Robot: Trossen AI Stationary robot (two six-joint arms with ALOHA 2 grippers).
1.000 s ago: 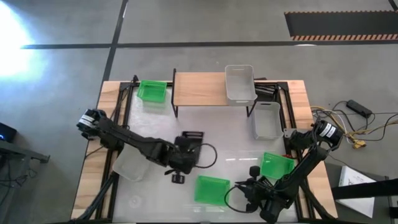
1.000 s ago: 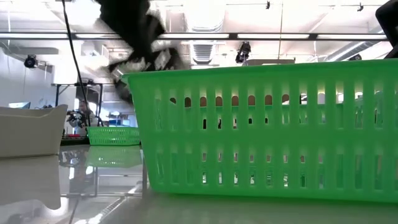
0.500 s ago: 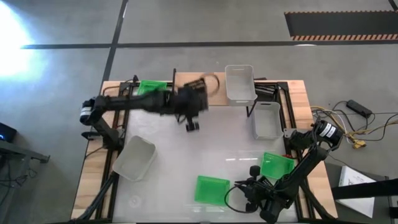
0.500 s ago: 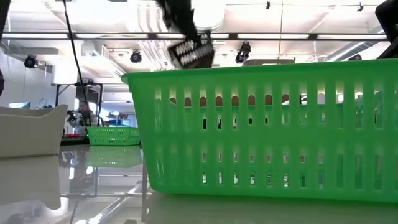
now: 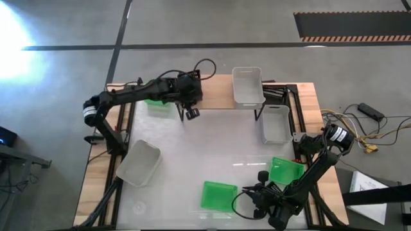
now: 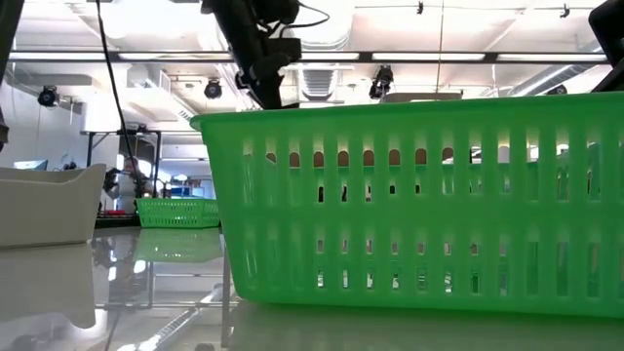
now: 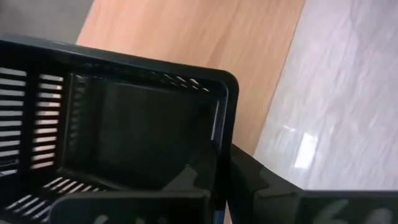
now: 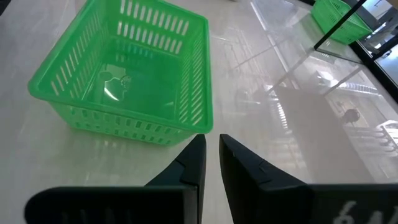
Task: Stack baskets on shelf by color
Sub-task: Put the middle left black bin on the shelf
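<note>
My left gripper (image 5: 188,97) is shut on a black slotted basket (image 7: 124,124) and holds it over the left end of the light wood shelf (image 5: 215,93). A translucent white basket (image 5: 247,85) stands on the shelf's right end. A green basket (image 5: 153,97) sits on the table left of the shelf, partly under my left arm. My right gripper (image 8: 211,155) rests near the front edge beside another green basket (image 8: 124,74). It holds nothing, and only a narrow slit shows between its fingers. My left gripper pinches one wall of the black basket (image 7: 224,143) close to a corner of the rim, with one finger (image 7: 186,180) inside the basket and the other (image 7: 264,183) outside. The fingers slant down onto it from above. The basket hangs lifted clear over the shelf's edge.
A white basket (image 5: 276,122) stands on the table right of the shelf and another (image 5: 140,162) lies at the near left. Two green baskets (image 5: 218,194) (image 5: 286,170) sit at the near right by my right arm. The white tabletop's middle (image 5: 212,147) is bare.
My left gripper has swung from the near middle of the table toward the far edge and risen a little. It has rolled as it went and carried the black basket to the shelf's left end. It has stayed shut on the basket throughout.
</note>
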